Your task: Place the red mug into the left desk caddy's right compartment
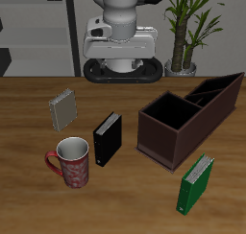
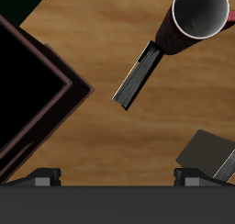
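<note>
The red mug (image 1: 73, 162) stands upright near the table's front edge, with a whitish floral pattern and its handle pointing away from the caddy. In the wrist view the red mug (image 2: 195, 16) shows its pale inside from above. The left desk caddy (image 1: 159, 134) is a long maroon-brown box lying at an angle across the table. Its large square right compartment (image 1: 171, 107) is at the end nearer the mug, and its black inside holds nothing. My gripper (image 1: 120, 71) hangs open high at the back of the table, far from the mug. In the wrist view my gripper (image 2: 119, 178) holds nothing, and one corner of the caddy (image 2: 72, 81) lies below it.
A black book (image 1: 107, 139) stands between mug and caddy, also seen as the black book (image 2: 138, 73). A green book (image 1: 196, 183) stands near the front edge in front of the caddy. A grey book (image 1: 63, 109) stands behind the mug. A potted plant (image 1: 187, 27) is behind the table.
</note>
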